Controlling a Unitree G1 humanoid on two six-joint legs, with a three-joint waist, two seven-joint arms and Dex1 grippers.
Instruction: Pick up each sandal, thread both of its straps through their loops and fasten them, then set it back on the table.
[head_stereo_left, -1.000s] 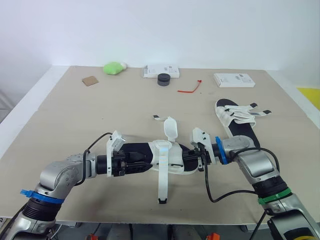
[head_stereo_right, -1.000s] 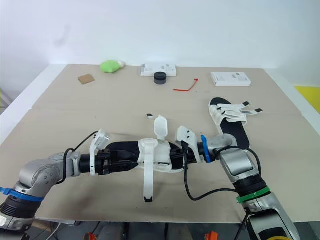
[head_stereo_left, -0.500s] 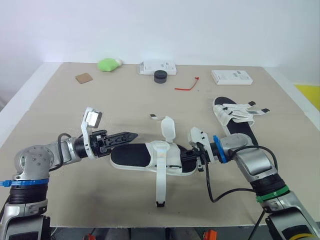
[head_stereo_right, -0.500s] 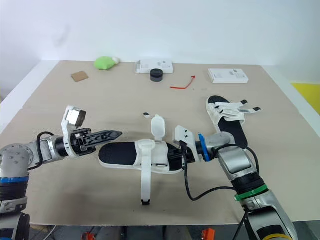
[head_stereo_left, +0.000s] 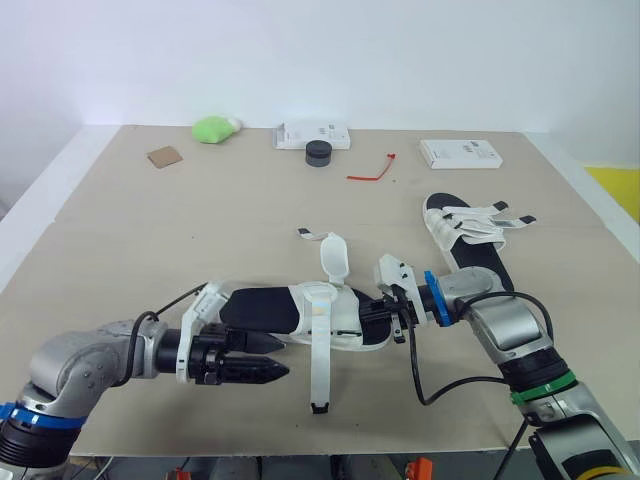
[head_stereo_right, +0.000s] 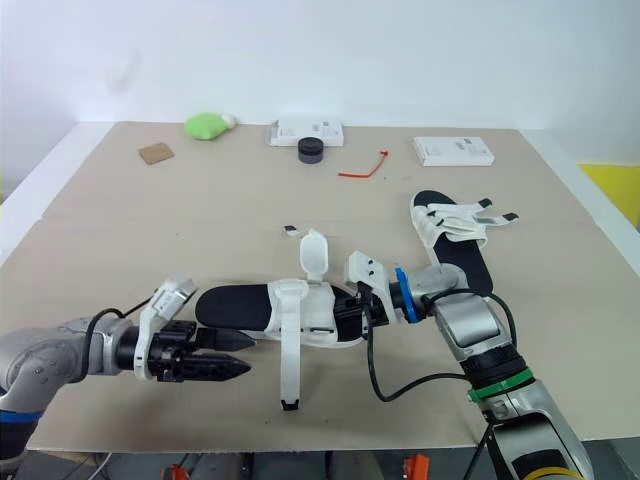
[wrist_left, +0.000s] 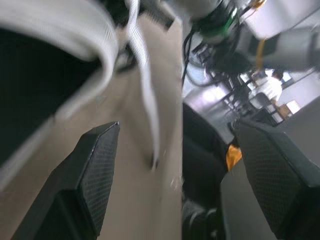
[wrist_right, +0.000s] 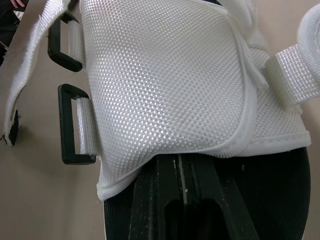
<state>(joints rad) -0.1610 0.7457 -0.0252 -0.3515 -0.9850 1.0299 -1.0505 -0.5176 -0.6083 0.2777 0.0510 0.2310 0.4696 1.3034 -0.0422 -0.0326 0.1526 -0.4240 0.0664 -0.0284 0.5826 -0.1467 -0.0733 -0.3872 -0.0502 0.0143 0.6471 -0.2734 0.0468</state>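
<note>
Beige fibreboard tops the wide table (head_stereo_left: 120, 230). At its middle lies the black-soled sandal with white webbing straps (head_stereo_left: 262, 307), one long white strap (head_stereo_left: 320, 370) trailing unfastened toward the near edge. Off this sandal's right end, and farther back, rests a second black-and-white sandal (head_stereo_left: 480, 250), apart from it. The right gripper (head_stereo_left: 385, 312) meets the middle sandal's right end and lies shut on top of the sole, though the white upper largely hides its fingers. The left gripper (head_stereo_left: 284, 358) hovers just on the near side of that sandal's left half, fingers spread, holding nothing. Far behind the sandal sit two flat white boxes (head_stereo_left: 312, 136) (head_stereo_left: 460, 153), a soft green lump (head_stereo_left: 213, 129), a small black round puck (head_stereo_left: 319, 152) and a thin red tie (head_stereo_left: 372, 171).
</note>
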